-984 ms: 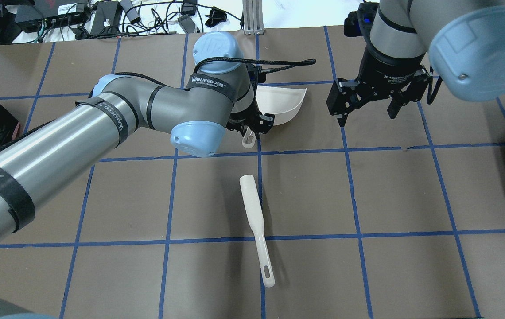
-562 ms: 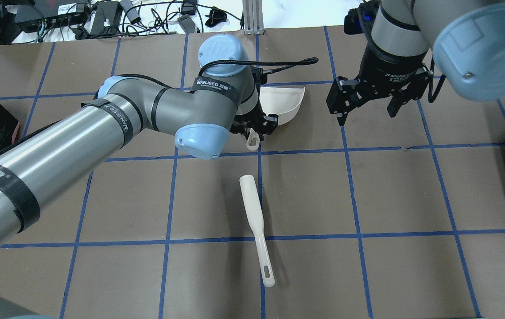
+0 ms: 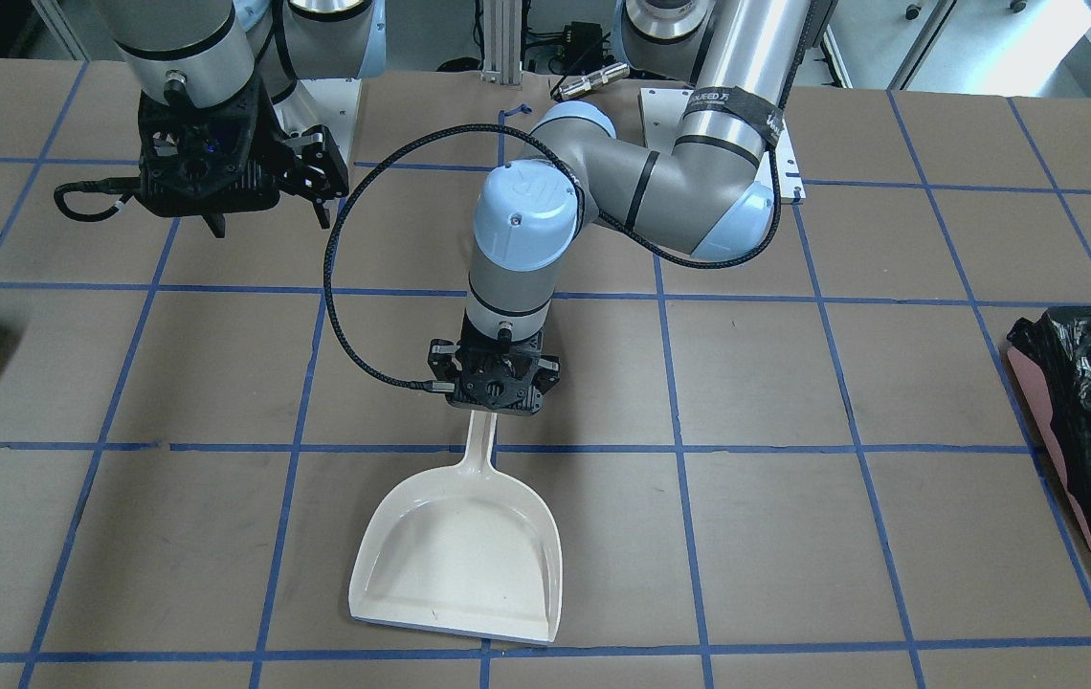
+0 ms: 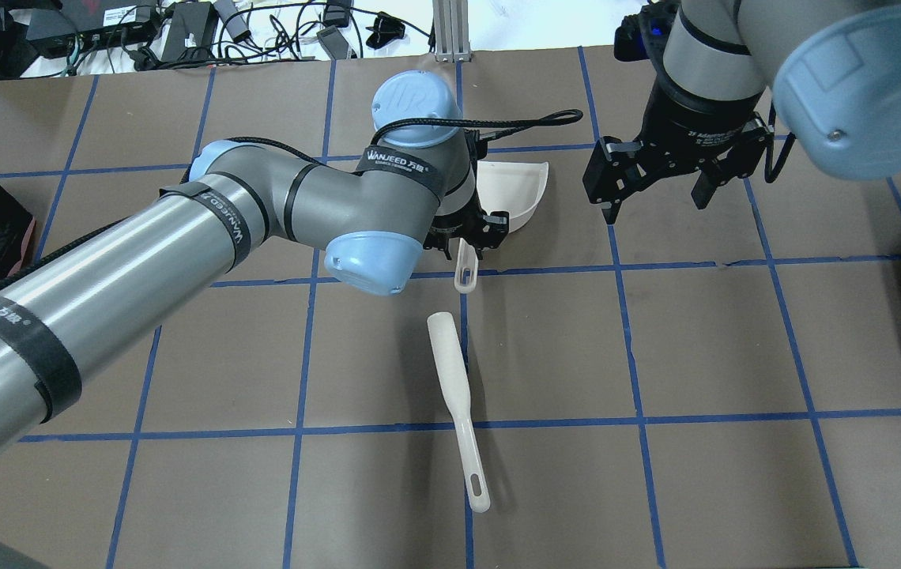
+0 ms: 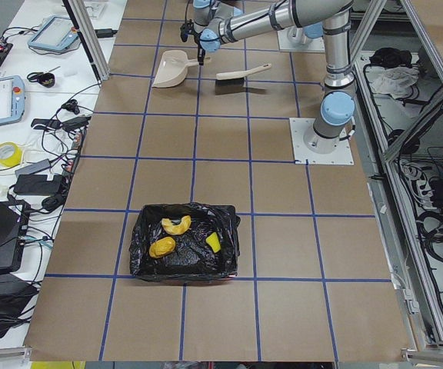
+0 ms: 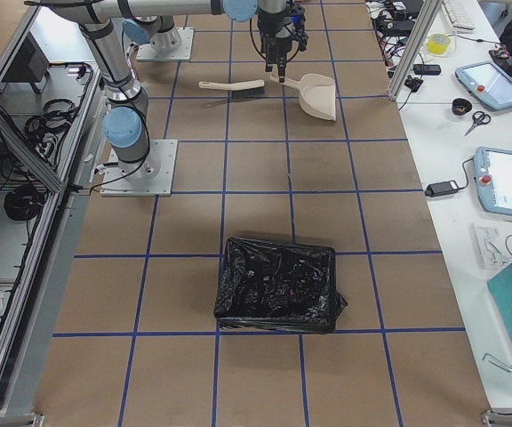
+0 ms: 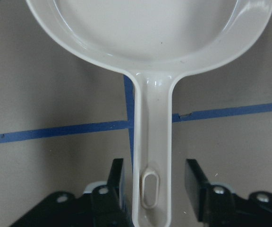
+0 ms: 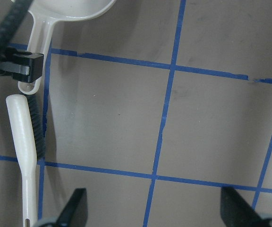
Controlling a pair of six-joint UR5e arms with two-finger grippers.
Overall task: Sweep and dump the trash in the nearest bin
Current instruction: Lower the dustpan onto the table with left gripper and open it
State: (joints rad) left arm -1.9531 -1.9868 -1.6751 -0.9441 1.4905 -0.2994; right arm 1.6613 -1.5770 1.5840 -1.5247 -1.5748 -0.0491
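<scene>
The white dustpan [image 3: 459,545] lies flat on the table, also in the overhead view [image 4: 520,190] and left wrist view [image 7: 155,28]. My left gripper [image 3: 496,388] [image 4: 468,235] [image 7: 155,165] is open, its fingers either side of the dustpan handle with a gap on each side. My right gripper [image 4: 656,207] is open and empty, above the table to the dustpan's right. The pink-sided bin with the black bag [image 3: 1034,378] [image 5: 144,254] holds a golden-brown lump [image 5: 162,247] and a pale yellow wedge [image 5: 214,243].
A white brush with dark bristles [image 4: 454,395] [image 8: 25,142] lies on the table just in front of the dustpan handle. A second black bin [image 6: 278,285] stands at the table's right end. Cables and devices lie beyond the far edge.
My left wrist has moved to the right, and more of the dustpan handle's end now shows from under the gripper. The right gripper and the brush have hardly moved.
</scene>
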